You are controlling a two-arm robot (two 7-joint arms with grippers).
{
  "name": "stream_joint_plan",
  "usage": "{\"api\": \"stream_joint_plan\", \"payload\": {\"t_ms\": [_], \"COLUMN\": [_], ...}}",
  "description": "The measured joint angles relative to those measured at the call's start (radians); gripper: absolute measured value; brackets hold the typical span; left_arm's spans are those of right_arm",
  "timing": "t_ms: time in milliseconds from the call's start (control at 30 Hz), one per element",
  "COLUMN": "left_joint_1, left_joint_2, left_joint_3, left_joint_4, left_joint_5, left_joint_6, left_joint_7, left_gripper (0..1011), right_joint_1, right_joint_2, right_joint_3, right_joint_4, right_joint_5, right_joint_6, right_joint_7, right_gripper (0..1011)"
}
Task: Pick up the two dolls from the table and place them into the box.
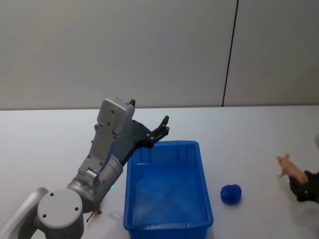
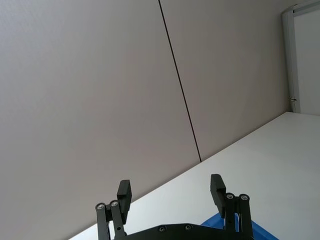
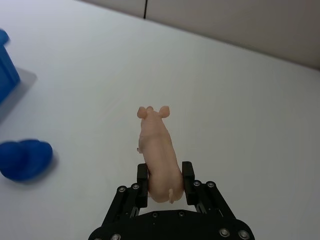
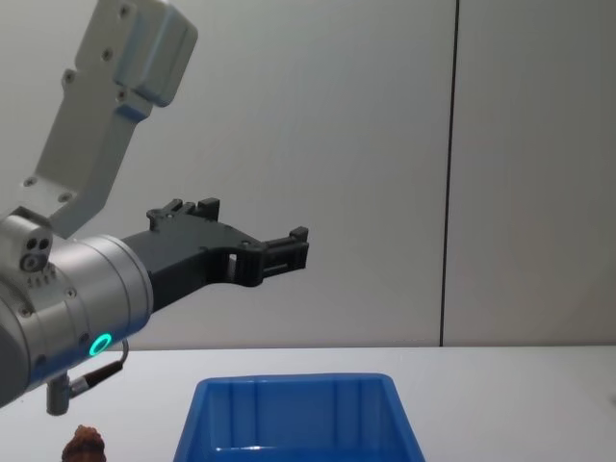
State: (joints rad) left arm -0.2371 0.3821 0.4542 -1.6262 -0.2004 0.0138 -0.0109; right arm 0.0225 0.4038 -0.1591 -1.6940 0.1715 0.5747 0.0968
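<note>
- Pink doll (image 1: 290, 168): pig-shaped, pale flesh tone, at the right edge of the head view, well apart from the box. Gripped across the rear flanks, head pointing away from the wrist. Cannot tell whether the feet touch the bench.
- Right claw (image 3: 165, 172): closed on the pink doll, one pad on each side of the haunches, low at the right edge of the head view.
- Brown doll (image 4: 85, 445): dark reddish-brown, lumpy, on the bench at the lower left corner of the chest view, left of the box, partly hidden behind the left arm in the head view.
- Left claw (image 1: 162, 128): spread wide, holding nothing, raised above the box's far left corner, just above centre frame in the head view.
- Box (image 1: 201, 181): bright blue bin, lower centre of the head view, no doll visible inside.
- Blue lump (image 1: 231, 194): small, rounded, on the bench between the box and the pink doll.
- Bench (image 1: 50, 134): plain white top.
- Handling, pink doll (judgement): probably light and fairly stiff, smooth enough to slip. Thin legs and ears poor for a hold; the flanks, as taken now, look soundest.
- Handling, brown doll (judgement): probably light, rounded, liable to roll if nudged. Best pinched from above across the widest part.
</note>
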Motion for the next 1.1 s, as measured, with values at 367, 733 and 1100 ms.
{"api": "stream_joint_plan", "payload": {"t_ms": [367, 733, 1100], "left_joint_1": [0.000, 0.000, 0.000], "left_joint_2": [0.000, 0.000, 0.000], "left_joint_3": [0.000, 0.000, 0.000], "left_joint_4": [0.000, 0.000, 0.000], "left_joint_5": [0.000, 0.000, 0.000], "left_joint_6": [0.000, 0.000, 0.000], "left_joint_7": [0.000, 0.000, 0.000], "left_gripper": [1001, 1001, 1001], "right_joint_1": [0.039, 0.091, 0.156], "right_joint_2": [-0.022, -0.061, -0.121], "right_joint_3": [-0.006, -0.033, -0.087], "right_joint_4": [-0.047, -0.070, -0.047], "right_joint_5": [0.009, 0.018, -0.004], "right_joint_6": [-0.074, -0.114, -0.108], "right_joint_7": [0.054, 0.148, 0.278], "right_gripper": [389, 389, 389]}}
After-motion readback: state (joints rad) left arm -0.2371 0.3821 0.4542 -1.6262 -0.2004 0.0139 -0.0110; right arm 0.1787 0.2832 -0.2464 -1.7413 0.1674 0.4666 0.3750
